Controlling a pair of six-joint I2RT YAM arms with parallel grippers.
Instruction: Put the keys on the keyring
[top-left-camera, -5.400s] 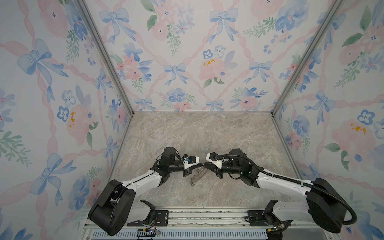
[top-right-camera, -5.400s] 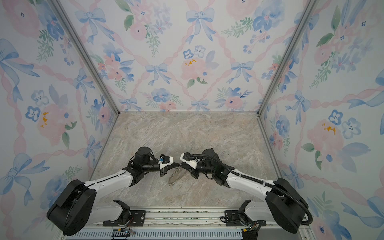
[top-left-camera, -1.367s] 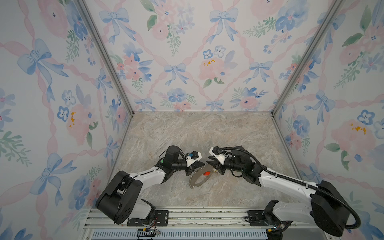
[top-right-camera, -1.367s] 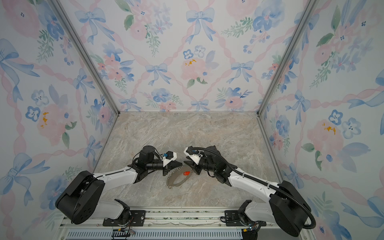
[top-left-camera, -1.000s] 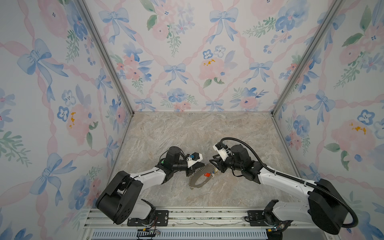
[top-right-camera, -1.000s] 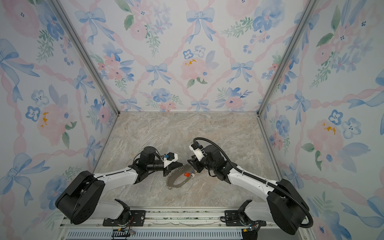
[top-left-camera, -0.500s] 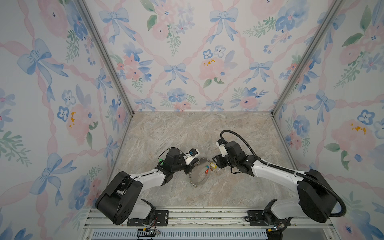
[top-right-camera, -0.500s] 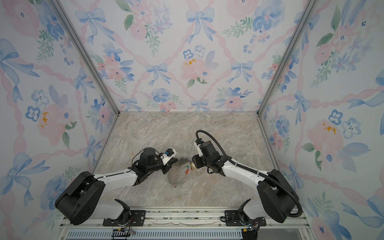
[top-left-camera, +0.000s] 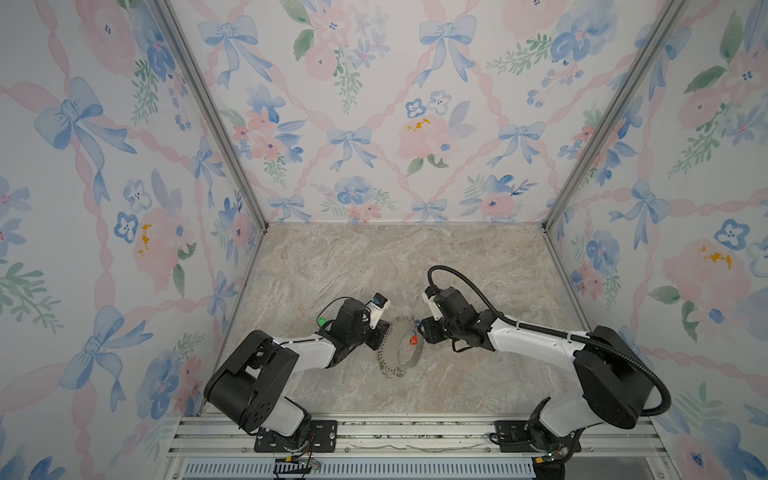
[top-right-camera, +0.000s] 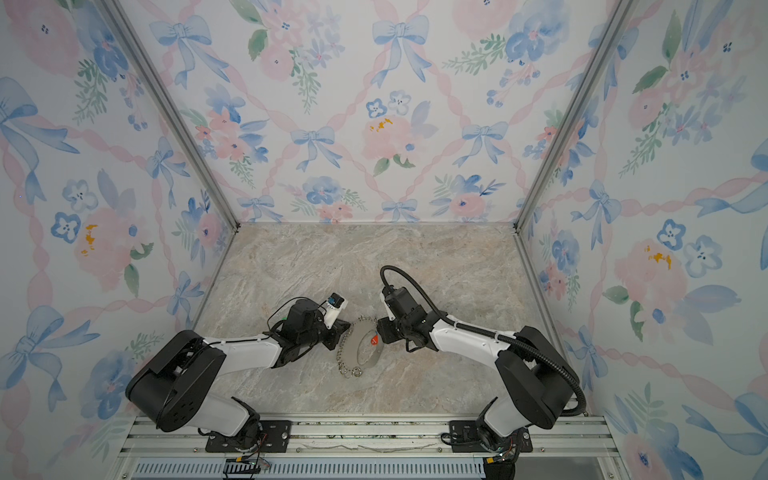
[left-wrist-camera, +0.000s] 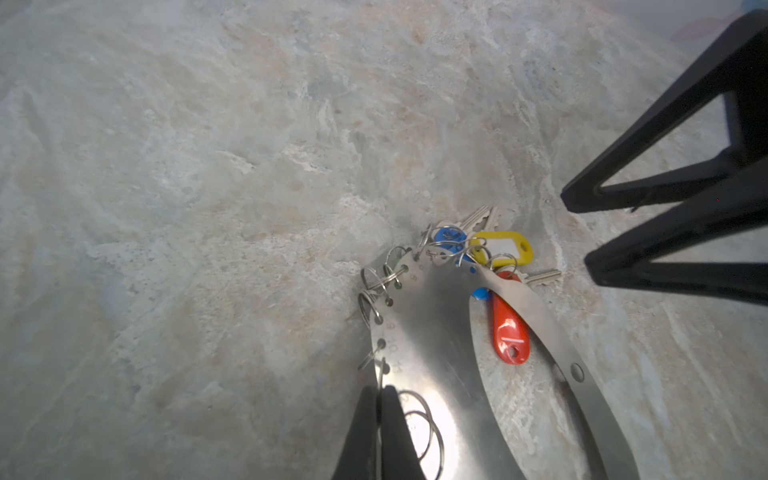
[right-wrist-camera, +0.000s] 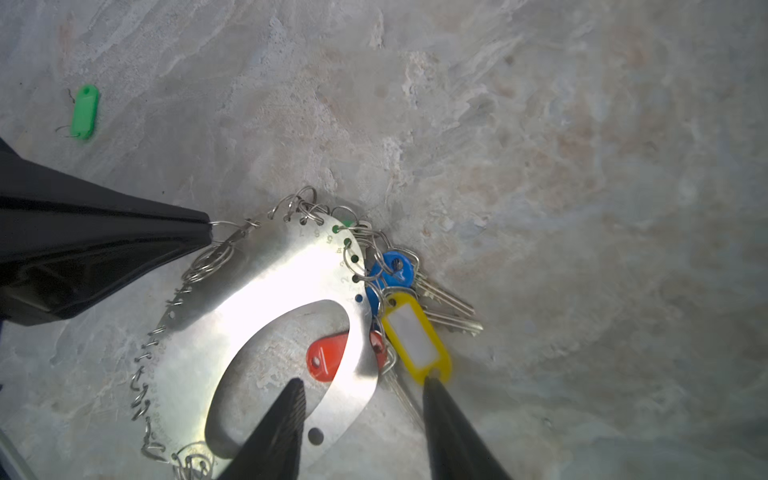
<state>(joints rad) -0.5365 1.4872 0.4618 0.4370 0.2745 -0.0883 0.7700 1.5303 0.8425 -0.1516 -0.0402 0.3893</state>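
Keyring (top-left-camera: 400, 347) on desk (top-left-camera: 457, 270), 6 o'clock of centre. Left end effector (left-wrist-camera: 378, 399) closed, pinching wire ring (right-wrist-camera: 220, 226) at keyring's 10 o'clock. Right end effector (right-wrist-camera: 359, 395) open, straddling band beside yellow key (right-wrist-camera: 415, 332). Green key (right-wrist-camera: 84, 111) loose, 9 o'clock. Firm pinch needed; fetch green without dragging plate.

The keyring (top-left-camera: 394, 347), earlier hanging edge-on in mid-air, now lies flat at lower centre, with the right gripper (right-wrist-camera: 362, 381) opened astride its rim.
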